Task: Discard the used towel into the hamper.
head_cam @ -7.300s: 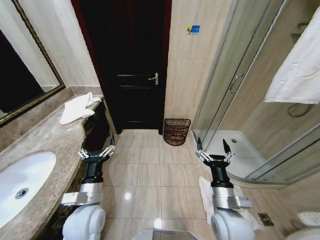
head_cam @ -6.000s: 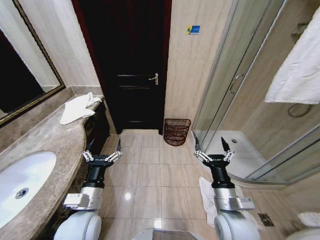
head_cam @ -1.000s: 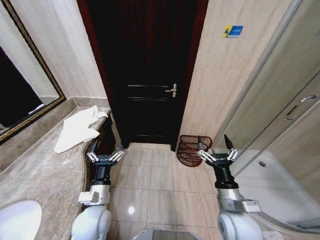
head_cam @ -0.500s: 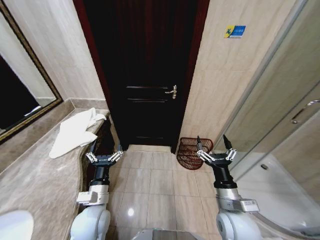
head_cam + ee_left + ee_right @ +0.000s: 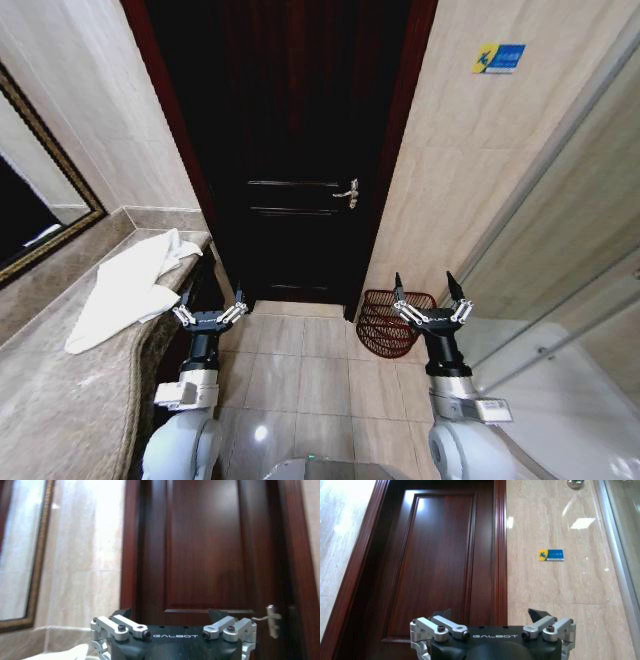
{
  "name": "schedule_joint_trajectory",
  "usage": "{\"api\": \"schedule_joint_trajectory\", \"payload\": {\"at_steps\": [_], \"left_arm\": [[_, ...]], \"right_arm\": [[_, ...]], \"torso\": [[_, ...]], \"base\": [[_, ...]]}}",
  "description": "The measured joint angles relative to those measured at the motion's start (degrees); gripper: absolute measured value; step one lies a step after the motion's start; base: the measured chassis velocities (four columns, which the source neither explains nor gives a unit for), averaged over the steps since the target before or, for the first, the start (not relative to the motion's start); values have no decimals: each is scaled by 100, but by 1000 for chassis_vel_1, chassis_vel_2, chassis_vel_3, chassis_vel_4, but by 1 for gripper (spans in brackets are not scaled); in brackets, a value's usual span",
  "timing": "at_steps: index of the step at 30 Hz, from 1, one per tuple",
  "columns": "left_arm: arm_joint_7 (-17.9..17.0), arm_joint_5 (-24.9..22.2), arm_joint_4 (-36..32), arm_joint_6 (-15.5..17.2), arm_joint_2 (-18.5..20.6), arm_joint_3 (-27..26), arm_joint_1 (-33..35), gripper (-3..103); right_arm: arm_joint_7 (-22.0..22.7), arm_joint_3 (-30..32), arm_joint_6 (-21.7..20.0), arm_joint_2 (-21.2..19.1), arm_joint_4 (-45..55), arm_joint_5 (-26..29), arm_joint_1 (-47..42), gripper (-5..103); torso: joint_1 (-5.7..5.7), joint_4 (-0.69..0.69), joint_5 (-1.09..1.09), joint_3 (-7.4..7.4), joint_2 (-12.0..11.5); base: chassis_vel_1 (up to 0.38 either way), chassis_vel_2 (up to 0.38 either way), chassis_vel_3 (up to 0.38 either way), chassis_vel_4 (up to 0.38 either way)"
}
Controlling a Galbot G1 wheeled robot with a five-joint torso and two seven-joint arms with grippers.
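Hanging spread wide and empty — the left tool (image 5: 210, 314) and right tool (image 5: 432, 304), the latter before the hamper (image 5: 388, 325).

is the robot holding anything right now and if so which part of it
Nothing is held. The left tool and right tool are both open and empty above the floor; the towel lies on the counter.

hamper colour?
Dark reddish-brown openwork hamper, on the floor by the door; the head view shows it best.
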Motion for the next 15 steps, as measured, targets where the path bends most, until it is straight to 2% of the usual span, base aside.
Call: {"api": "schedule_joint_trajectory", "payload": {"at_steps": [1,4,7,15], "left_arm": [[0,0,0,0,0,0,0,100],[-386,-158,24,293,-1,-128,-112,100],[-568,-223,70,440,-1,-191,-182,100],[-701,-238,140,543,-1,-246,-226,100]], "right_arm": [[0,0,0,0,0,0,0,100],[1,5,8,-19,-20,-31,2,100],[0,2,21,-23,-29,-58,-5,100],[12,2,22,-38,-18,-65,-9,100]], "torso": [[0,0,0,0,0],[-3,0,-1,-1,2],[-3,0,-1,-1,3],[0,0,-1,0,2]], "base": [[0,0,0,0],[44,-30,-6,80],[53,-7,7,69],[46,57,47,46]]}}
